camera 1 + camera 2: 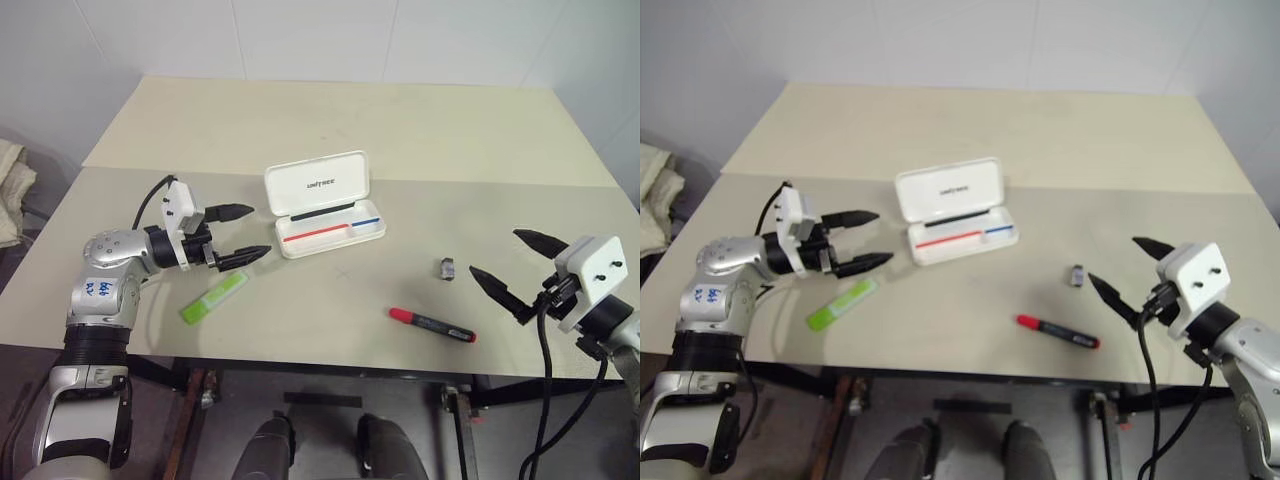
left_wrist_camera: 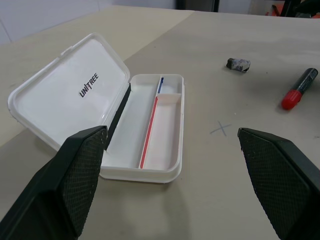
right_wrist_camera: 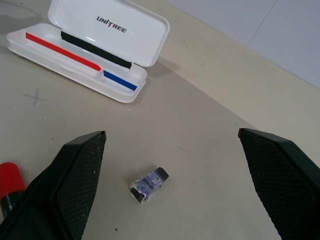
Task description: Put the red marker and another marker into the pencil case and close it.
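The white pencil case [image 1: 330,232] lies open mid-table, lid [image 1: 316,184] raised with dark lettering, a red and blue stripe in its tray. The red marker [image 1: 432,325], black barrel with red cap, lies near the front edge, right of centre. The light green highlighter [image 1: 213,297] lies on the table front left. My left gripper [image 1: 248,232] hovers open just left of the case and above the highlighter, nothing between its fingers. My right gripper [image 1: 512,262] stands open at the right, beyond the marker's black end, holding nothing.
A small dark wrapped object [image 1: 446,268] lies between the case and my right gripper. A faint pencil cross [image 2: 219,128] marks the table in front of the case. The table's front edge [image 1: 330,366] runs close below the marker and highlighter.
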Action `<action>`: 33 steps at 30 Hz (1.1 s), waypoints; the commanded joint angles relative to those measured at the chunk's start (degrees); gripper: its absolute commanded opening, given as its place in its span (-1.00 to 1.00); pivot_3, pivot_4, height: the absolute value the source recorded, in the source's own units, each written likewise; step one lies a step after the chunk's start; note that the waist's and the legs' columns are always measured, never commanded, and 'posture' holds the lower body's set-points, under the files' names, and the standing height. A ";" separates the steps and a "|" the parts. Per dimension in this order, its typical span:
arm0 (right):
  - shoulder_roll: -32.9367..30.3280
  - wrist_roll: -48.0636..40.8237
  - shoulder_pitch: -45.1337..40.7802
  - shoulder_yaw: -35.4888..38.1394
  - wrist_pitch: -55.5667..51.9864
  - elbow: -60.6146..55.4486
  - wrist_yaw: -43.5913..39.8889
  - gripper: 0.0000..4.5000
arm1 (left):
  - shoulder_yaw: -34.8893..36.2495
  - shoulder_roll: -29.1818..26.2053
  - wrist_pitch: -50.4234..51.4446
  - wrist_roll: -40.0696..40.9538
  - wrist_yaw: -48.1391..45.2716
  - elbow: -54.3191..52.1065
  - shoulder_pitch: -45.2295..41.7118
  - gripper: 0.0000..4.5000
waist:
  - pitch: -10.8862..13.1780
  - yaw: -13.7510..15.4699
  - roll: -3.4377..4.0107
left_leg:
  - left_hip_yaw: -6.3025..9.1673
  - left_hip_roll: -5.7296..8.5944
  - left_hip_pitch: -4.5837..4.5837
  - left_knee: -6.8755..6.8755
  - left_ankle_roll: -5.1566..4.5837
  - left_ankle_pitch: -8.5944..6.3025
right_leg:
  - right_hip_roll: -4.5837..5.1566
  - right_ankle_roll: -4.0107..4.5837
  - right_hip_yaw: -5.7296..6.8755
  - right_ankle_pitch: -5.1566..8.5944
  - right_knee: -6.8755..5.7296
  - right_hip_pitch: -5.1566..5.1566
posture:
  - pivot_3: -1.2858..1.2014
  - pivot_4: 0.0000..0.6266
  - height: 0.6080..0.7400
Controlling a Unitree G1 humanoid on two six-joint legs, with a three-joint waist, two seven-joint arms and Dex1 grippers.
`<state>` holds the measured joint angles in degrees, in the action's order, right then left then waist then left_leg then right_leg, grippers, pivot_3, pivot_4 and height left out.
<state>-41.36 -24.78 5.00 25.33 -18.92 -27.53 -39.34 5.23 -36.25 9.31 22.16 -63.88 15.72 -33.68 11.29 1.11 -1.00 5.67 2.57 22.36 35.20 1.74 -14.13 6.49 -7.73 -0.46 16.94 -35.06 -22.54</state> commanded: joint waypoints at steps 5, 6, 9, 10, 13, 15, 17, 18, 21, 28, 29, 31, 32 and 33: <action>0.62 -1.55 -2.80 -2.46 0.86 -0.68 -0.83 1.00 | 0.10 -0.28 0.07 -0.05 0.24 -3.02 -0.72 0.98 | 0.00 -0.04 0.00 | 0.01 -0.03 -0.01 0.00 0.02 0.01 | -0.03 0.01 0.01 -0.01 -0.01 0.00 | 0.03 -0.52 1.00; 0.75 -1.44 -2.57 -2.69 1.07 -0.64 -0.83 1.00 | 0.04 -0.08 0.43 -0.05 0.67 -3.39 -0.65 0.98 | 0.00 0.00 0.00 | 0.01 -0.04 -0.01 0.00 0.02 0.01 | -0.03 0.01 0.02 -0.01 -0.01 0.00 | 0.03 -0.52 1.00; 1.51 -1.16 -3.04 -4.30 1.54 -0.74 -0.56 1.00 | -0.55 -0.02 0.78 -0.06 0.37 -3.99 -0.79 0.98 | 0.00 0.07 0.00 | 0.01 -0.01 0.01 0.00 0.01 0.01 | -0.01 0.01 0.01 -0.01 0.00 -0.01 | 0.03 -0.52 1.00; 1.91 -1.04 -3.61 -5.16 1.64 -0.73 -0.32 1.00 | -1.01 -0.22 0.72 -0.48 0.16 -3.80 -1.02 0.98 | 0.00 0.06 0.00 | 0.00 0.00 0.01 0.00 0.01 0.00 | 0.00 0.01 0.00 -0.01 0.00 -0.01 | 0.03 -0.52 1.00; 2.66 -0.76 -4.75 -6.71 1.82 -0.77 0.03 1.00 | -1.92 -0.60 -0.07 -1.43 -0.21 -3.21 -1.54 0.98 | 0.00 -0.05 0.00 | 0.00 -0.01 0.00 0.01 0.02 0.01 | -0.02 0.01 0.00 -0.01 -0.02 -0.01 | 0.03 -0.52 1.00; 3.40 -0.19 -5.33 -8.35 1.87 -1.53 0.50 1.00 | -2.14 -0.42 -0.74 -1.43 -0.82 -2.79 -1.94 0.80 | 0.00 -0.06 0.00 | 0.01 -0.03 -0.01 0.01 0.03 0.01 | -0.04 0.01 0.01 -0.01 -0.03 -0.01 | 0.03 -0.52 1.00; 4.23 0.30 -6.13 -9.68 1.74 -1.95 1.30 1.00 | -3.27 0.06 -0.75 -2.65 -0.09 -2.88 -2.83 0.55 | 0.00 0.01 0.00 | 0.02 -0.04 0.00 0.01 0.03 0.01 | -0.05 0.01 0.01 -0.01 -0.04 -0.02 | 0.03 -0.52 1.00; 4.50 0.46 -6.46 -10.05 1.66 -1.97 1.60 1.00 | -3.67 0.27 -0.64 -3.05 0.26 -2.97 -3.14 0.39 | 0.00 0.04 0.00 | 0.02 -0.04 0.00 0.01 0.03 0.01 | -0.05 0.01 0.01 -0.01 -0.04 -0.02 | 0.03 -0.52 1.00; 6.27 2.03 -7.52 -12.68 1.97 -1.91 3.10 1.00 | -6.06 1.73 -1.39 -6.03 2.46 -2.24 -3.96 0.10 | 0.00 0.06 0.00 | 0.01 -0.01 -0.01 0.01 0.03 0.01 | -0.04 0.01 0.00 -0.01 -0.04 -0.01 | 0.03 -0.52 1.00; 7.73 2.07 -7.70 -13.53 1.77 -3.22 3.88 1.00 | -12.53 6.18 -3.75 -12.93 4.03 3.18 -8.49 0.10 | 0.00 0.24 0.00 | 0.01 0.03 0.02 0.03 0.03 0.02 | -0.04 0.00 0.01 -0.01 -0.05 -0.02 | 0.03 -0.52 1.00; 7.84 2.03 -7.74 -13.74 1.50 -3.56 4.02 1.00 | -12.81 6.48 -4.08 -13.37 4.00 4.07 -9.02 0.10 | 0.00 0.22 0.00 | 0.01 0.04 0.02 0.04 0.03 0.02 | -0.05 -0.01 0.01 -0.02 -0.06 -0.02 | 0.03 -0.52 1.00; 7.64 1.75 -7.82 -14.08 0.83 -4.13 3.82 1.00 | -13.99 7.16 -4.85 -15.11 4.31 6.33 -10.23 0.10 | 0.00 0.20 0.00 | 0.01 0.04 0.02 0.06 0.03 0.02 | -0.05 -0.01 0.00 -0.02 -0.09 -0.02 | 0.03 -0.52 1.00; 7.40 1.55 -7.95 -14.18 0.43 -4.43 3.59 1.00 | -14.61 7.45 -5.74 -16.43 4.94 7.70 -10.83 0.10 | 0.00 0.04 0.00 | 0.01 0.04 0.02 0.06 0.03 0.02 | -0.05 -0.01 0.00 -0.02 -0.10 -0.03 | 0.03 -0.52 1.00; 7.11 1.25 -8.15 -14.13 0.03 -4.72 3.35 1.00 | -15.28 7.72 -6.02 -17.62 5.51 8.89 -11.36 0.10 | 0.00 -0.07 0.00 | 0.00 0.03 0.00 0.06 0.03 0.02 | -0.06 -0.01 0.00 -0.02 -0.12 -0.03 | 0.03 -0.52 1.00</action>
<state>-33.62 -22.22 -2.57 10.95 -18.63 -29.37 -35.88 -9.68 -28.72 4.83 6.03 -59.26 23.84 -43.76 11.29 1.05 -1.01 5.67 2.60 22.37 35.26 1.77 -14.11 6.43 -7.73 -0.47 16.92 -35.19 -22.58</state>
